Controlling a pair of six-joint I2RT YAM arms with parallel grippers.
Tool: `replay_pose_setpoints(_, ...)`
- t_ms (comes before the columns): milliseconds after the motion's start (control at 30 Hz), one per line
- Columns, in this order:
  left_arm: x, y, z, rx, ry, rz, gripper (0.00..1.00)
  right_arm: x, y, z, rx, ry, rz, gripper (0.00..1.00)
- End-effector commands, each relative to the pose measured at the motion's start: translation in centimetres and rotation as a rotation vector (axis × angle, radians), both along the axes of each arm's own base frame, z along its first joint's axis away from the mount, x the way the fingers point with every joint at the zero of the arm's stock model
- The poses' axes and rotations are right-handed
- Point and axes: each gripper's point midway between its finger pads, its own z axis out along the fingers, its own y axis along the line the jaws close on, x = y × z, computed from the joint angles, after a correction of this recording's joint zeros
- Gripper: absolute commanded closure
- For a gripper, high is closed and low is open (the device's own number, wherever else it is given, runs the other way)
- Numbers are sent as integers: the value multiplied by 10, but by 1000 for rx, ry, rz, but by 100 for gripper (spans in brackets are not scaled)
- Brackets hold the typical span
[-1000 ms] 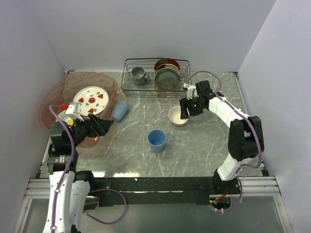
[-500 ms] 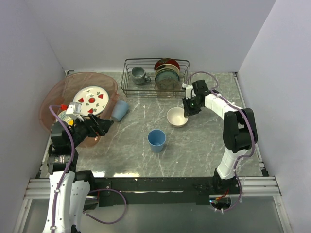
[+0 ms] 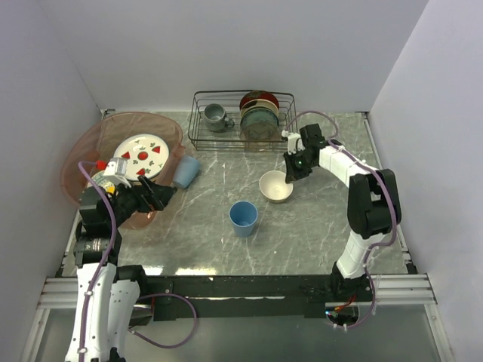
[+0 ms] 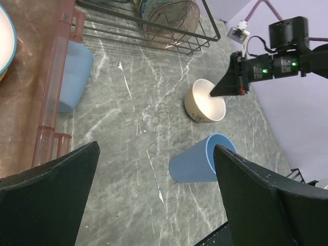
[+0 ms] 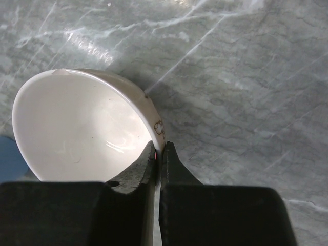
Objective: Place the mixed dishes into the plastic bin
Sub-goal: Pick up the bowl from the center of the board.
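Tabletop count. Blue cups, 2: one cup point(image 3: 243, 218) upright mid-table, a second cup point(image 3: 186, 170) on its side just beside the bin point(image 3: 83, 151) at the left edge. 1 bowl point(image 3: 276, 185). 1 bin, with 1 strawberry plate point(image 3: 142, 156) showing inside. 1 rack point(image 3: 230, 139) at the far edge, holding 1 mug point(image 3: 216, 116); its dark plates point(image 3: 259, 117) overlap, number unreadable.
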Motion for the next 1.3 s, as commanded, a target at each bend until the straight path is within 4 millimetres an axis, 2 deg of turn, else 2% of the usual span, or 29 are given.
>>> replay_pose_setpoints(0,6,-4,3,9,-17,-46,1,-5,3,65,103,-162,63,100)
replay_pose_setpoints(67,8,-6,-1,5,1,-57,1,-10,2,79,142,-201,81,100)
replay_pose_setpoints(133,7,-8,0,1,-2,-71,1,-16,-2,100,169,-270,98,100)
replay_pose_setpoints(167,5,-9,1,0,-12,-82,1,-22,0,117,199,-313,119,100)
replay_pose_setpoints(233,1,-13,4,-5,-37,-107,1,-28,-2,131,218,-356,135,100)
replay_pose_setpoints(267,-2,-15,7,-10,-52,-115,1,-33,-4,146,235,-401,141,100)
replay_pose_setpoints(467,-14,-24,14,-42,-83,-156,1,-54,-14,189,244,-552,149,100)
replay_pose_setpoints(567,-19,-31,13,-95,-49,-179,1,-65,-15,202,244,-605,158,100)
replay_pose_setpoints(733,-27,-36,15,-167,-18,-169,1,-81,-12,213,267,-642,178,100)
replay_pose_setpoints(900,-33,-41,35,-222,-37,-164,1,-90,-9,215,291,-650,188,100)
replay_pose_setpoints(933,-38,-50,41,-241,-40,-204,1,-91,-9,214,292,-653,190,100)
replay_pose_setpoints(1033,-33,-58,46,-253,-36,-210,1,-92,-9,214,292,-661,189,100)
replay_pose_setpoints(1233,-43,-120,49,-219,23,-323,1,-97,-12,215,275,-682,181,100)
replay_pose_setpoints(1267,-47,-137,51,-190,26,-329,1,-98,-13,217,270,-693,179,100)
